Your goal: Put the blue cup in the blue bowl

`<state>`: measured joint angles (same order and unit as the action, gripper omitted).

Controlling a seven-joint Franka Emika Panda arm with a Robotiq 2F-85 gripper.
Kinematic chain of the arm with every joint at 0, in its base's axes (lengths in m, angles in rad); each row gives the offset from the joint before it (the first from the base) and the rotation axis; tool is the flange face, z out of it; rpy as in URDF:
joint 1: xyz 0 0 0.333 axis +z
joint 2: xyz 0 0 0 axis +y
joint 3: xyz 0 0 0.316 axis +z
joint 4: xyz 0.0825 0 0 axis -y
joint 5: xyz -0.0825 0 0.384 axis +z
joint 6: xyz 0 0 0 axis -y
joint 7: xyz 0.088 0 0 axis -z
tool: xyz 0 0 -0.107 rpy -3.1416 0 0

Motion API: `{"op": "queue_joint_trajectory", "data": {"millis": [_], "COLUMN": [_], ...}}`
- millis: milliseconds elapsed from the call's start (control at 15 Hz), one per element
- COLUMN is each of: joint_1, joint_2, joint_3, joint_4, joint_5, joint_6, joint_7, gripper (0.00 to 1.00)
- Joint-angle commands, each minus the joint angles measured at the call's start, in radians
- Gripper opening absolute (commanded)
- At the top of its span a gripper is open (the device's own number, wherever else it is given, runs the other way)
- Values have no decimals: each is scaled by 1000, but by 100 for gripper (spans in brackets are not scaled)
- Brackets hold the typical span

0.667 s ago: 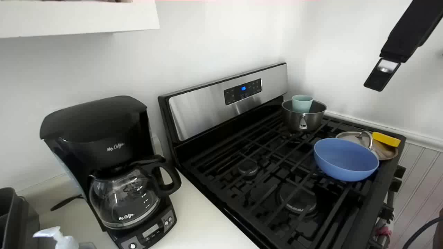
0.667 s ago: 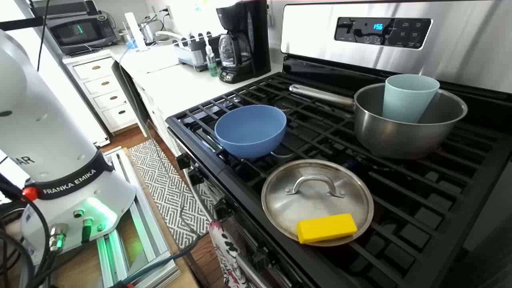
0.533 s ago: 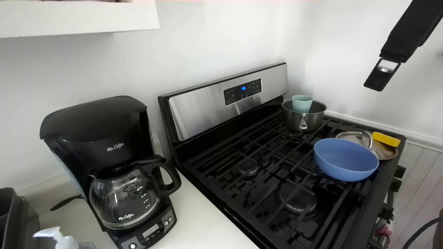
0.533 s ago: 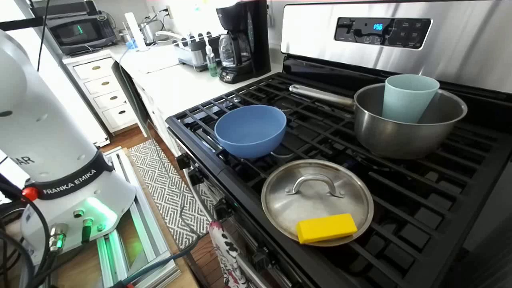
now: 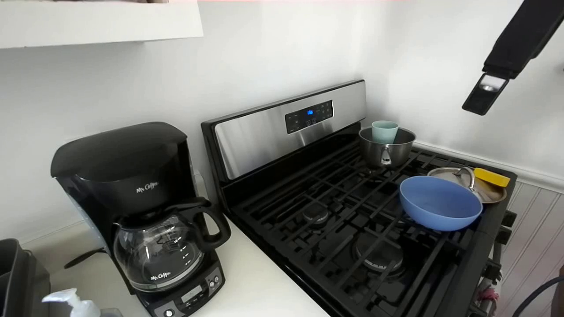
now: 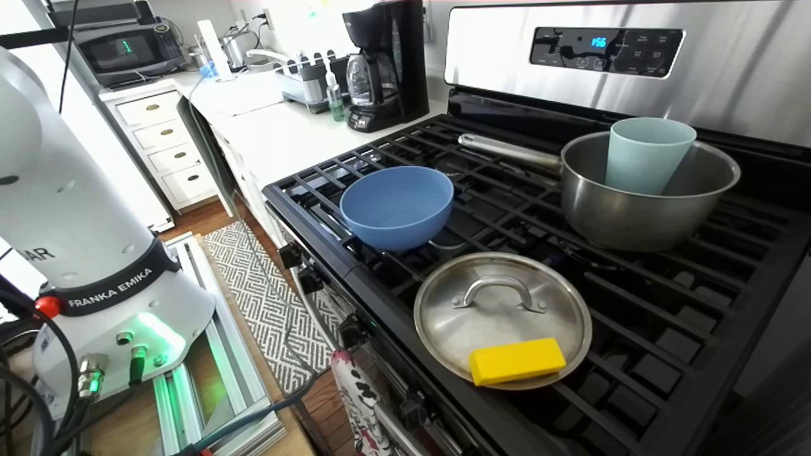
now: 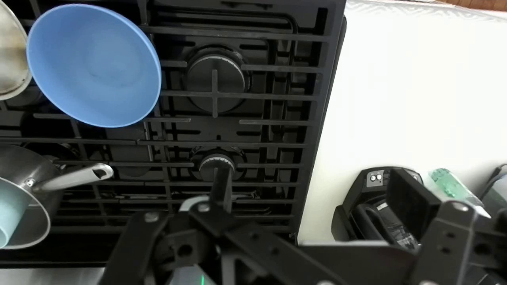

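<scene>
The pale blue-teal blue cup (image 6: 649,157) stands tilted inside the steel pot (image 6: 640,218) on the stove. In the other views it also shows in the pot (image 5: 384,132) (image 7: 11,209), cut off by the frame edge in the wrist view. The wide blue bowl (image 6: 396,206) sits on the front burner grate with nothing in it; it also shows in an exterior view (image 5: 440,202) and in the wrist view (image 7: 95,67). My gripper (image 7: 317,194) is open and empty, its fingers wide apart high above the stove. In an exterior view only a black finger (image 5: 486,92) shows.
A steel lid (image 6: 500,310) with a yellow block (image 6: 517,361) on it lies beside the bowl. The pot's handle (image 7: 75,178) points towards the stove's middle. A black coffee maker (image 5: 128,185) stands on the white counter beside the stove. The stove's back panel (image 5: 264,138) rises behind.
My gripper finger has hardly moved in an exterior view. The cup, bowl, pot and lid have not moved.
</scene>
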<state>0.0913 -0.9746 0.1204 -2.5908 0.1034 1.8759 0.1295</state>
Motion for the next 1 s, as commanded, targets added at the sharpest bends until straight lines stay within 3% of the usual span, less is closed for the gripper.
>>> {"op": "queue_joint_trajectory", "data": {"millis": [0,400,933], "joint_1": [-68,-202,-393], "joint_2": [13,120,191], "joint_3": [-41,-208,-275], "joint_4": [26,104,38], "joint_5": [-24,-13,5], "joint_6": [39,65,124], "joint_7": [9,0,182], "gripper": [100,100,100]}}
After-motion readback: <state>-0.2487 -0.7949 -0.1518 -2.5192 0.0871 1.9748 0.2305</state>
